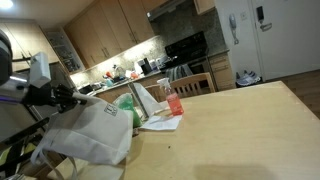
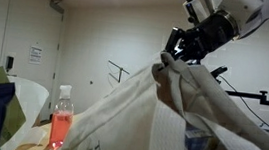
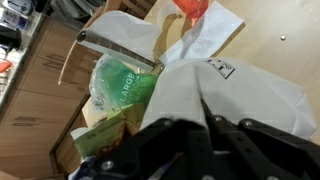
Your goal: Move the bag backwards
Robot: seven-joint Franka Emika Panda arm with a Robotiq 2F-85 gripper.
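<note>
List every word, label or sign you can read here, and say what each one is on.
"LARGE", as far as it can be made out: on the green package.
Dark square logo on the bag: too blurred to read.
Wall sign: too small to read.

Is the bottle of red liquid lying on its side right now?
No: in an exterior view the bottle stands upright, its white cap on top, next to the lifted bag.
</note>
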